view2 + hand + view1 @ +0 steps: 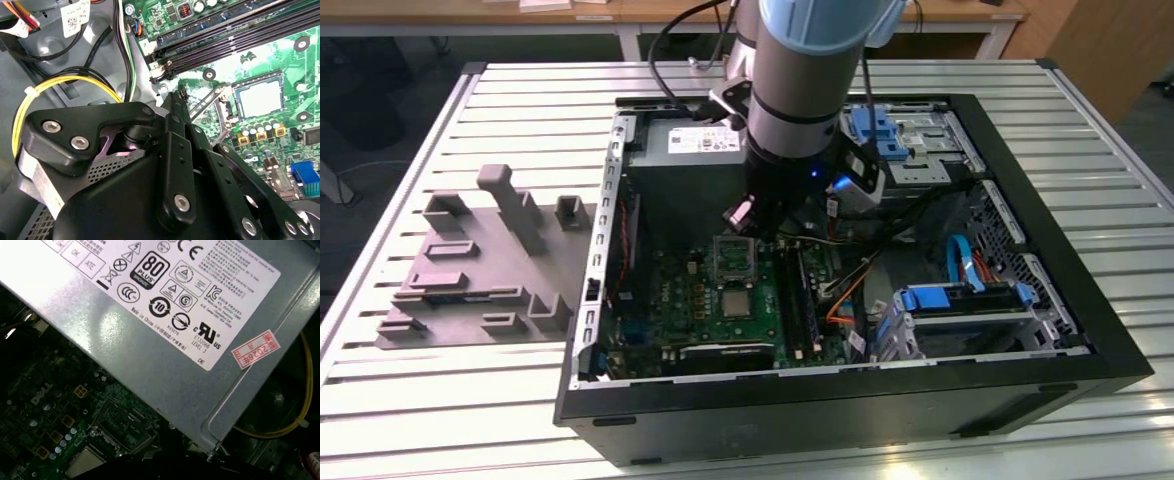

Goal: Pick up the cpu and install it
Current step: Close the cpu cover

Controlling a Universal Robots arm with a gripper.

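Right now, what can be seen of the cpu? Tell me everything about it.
The cpu is a small flat square chip with a pale, silvery metal top that catches the light. It lies flat and level in its dark socket on the green motherboard, inside the black computer case. The socket's metal frame stands swung open beside it, not clamped over it. Nothing rests on its top, and only the socket around it touches it.
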